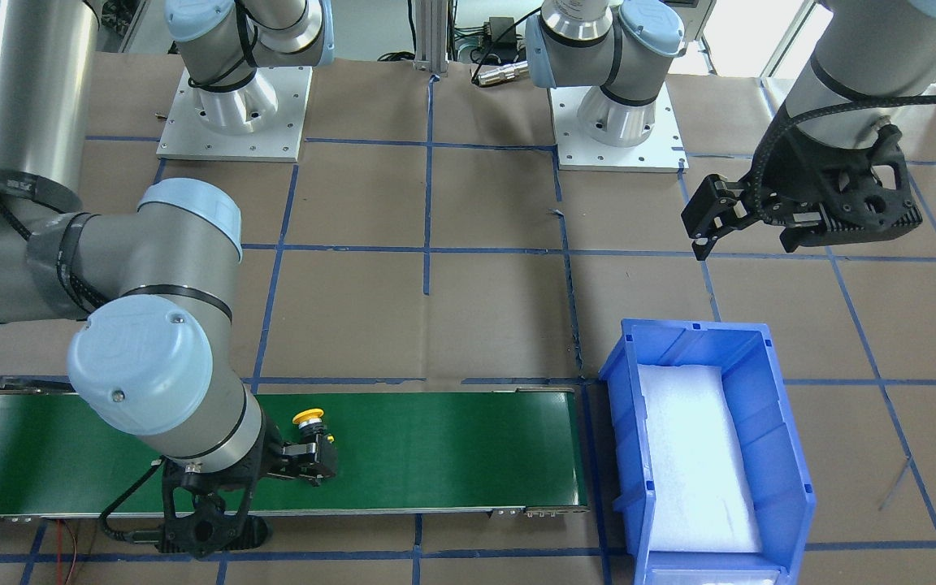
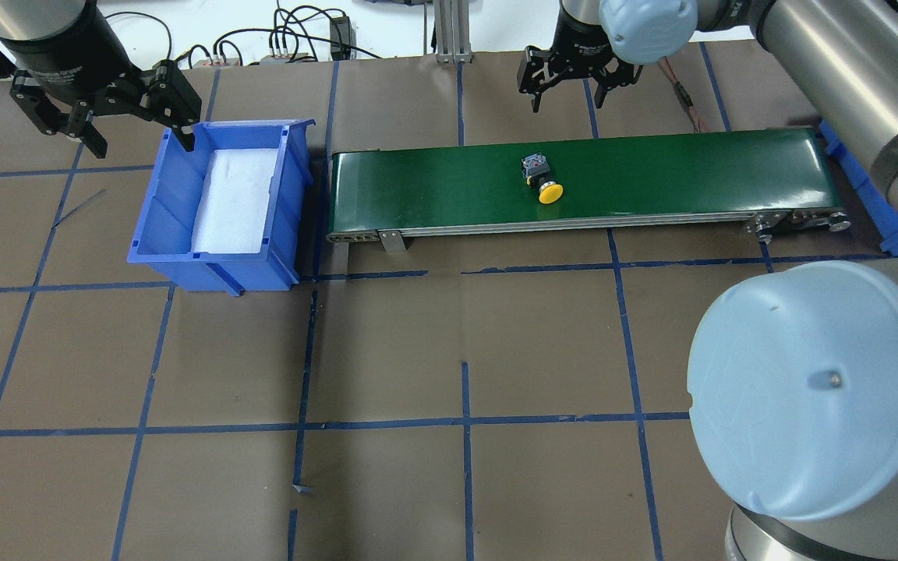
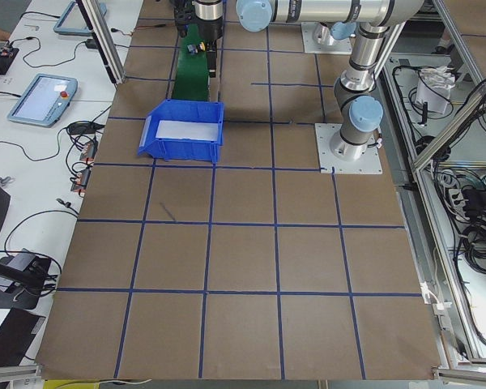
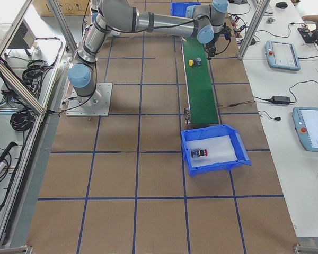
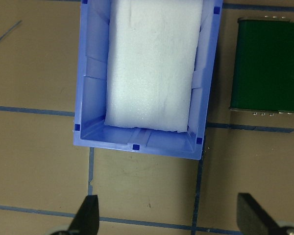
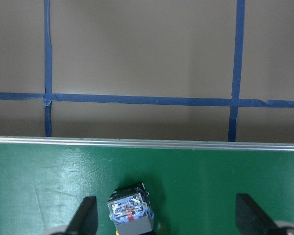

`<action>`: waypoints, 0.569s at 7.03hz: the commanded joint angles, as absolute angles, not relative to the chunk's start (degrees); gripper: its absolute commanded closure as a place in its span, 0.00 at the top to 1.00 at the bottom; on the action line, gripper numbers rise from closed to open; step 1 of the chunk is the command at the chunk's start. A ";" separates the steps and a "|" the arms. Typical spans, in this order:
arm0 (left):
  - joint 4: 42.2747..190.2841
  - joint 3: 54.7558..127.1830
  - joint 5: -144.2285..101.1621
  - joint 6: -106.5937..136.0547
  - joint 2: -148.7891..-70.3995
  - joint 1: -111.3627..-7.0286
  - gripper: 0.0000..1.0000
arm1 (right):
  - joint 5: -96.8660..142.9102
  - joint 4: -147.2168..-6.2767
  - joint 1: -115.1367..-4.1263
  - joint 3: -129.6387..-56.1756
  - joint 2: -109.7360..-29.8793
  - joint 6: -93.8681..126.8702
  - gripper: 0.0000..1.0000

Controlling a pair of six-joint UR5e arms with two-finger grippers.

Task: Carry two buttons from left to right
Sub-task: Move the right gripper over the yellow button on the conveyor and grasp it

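One down, by the look of it: saw the red mushroom-capped push-button switch (image 4: 200,153) lying on white foam (image 4: 222,147) inside the blue plastic bin (image 4: 214,168) at the right end of the long green conveyor belt (image 2: 691,171). Found the yellow-capped push-button switch (image 2: 540,178) tipped on its side about mid-length of that belt, cap toward the near edge, black-and-grey boxy body toward the far one. Caught the right gripper (image 2: 568,101) raised just beyond it, about over the belt's far edge, fingers spread wide, gripping nothing. Off at the left end, noted the left gripper (image 2: 143,144) likewise spread and empty-handed, hanging up by a second blue plastic bin (image 2: 207,269). Judged the risks so: could pinch the round cap rather than the boxy body and squirt the switch out sideways; could knock it off the near edge on a skewed descent; could drop it short of the right bin on a weak hold.
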State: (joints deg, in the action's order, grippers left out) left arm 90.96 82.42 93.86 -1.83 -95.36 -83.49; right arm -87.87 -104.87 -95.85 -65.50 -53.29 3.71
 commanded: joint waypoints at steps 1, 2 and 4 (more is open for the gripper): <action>90.97 82.44 93.87 -1.76 -95.36 -83.50 1.00 | -87.80 -105.38 -95.89 -68.36 -52.73 3.69 0.99; 90.97 82.44 93.87 -1.76 -95.36 -83.50 1.00 | -87.89 -106.95 -95.89 -70.73 -52.91 3.52 0.99; 90.97 82.44 93.87 -1.76 -95.36 -83.50 1.00 | -87.89 -107.40 -95.80 -71.98 -52.74 3.34 0.97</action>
State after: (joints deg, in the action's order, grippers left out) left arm 90.97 82.44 93.87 -1.76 -95.36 -83.50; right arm -87.88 -107.09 -95.87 -71.18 -52.87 3.50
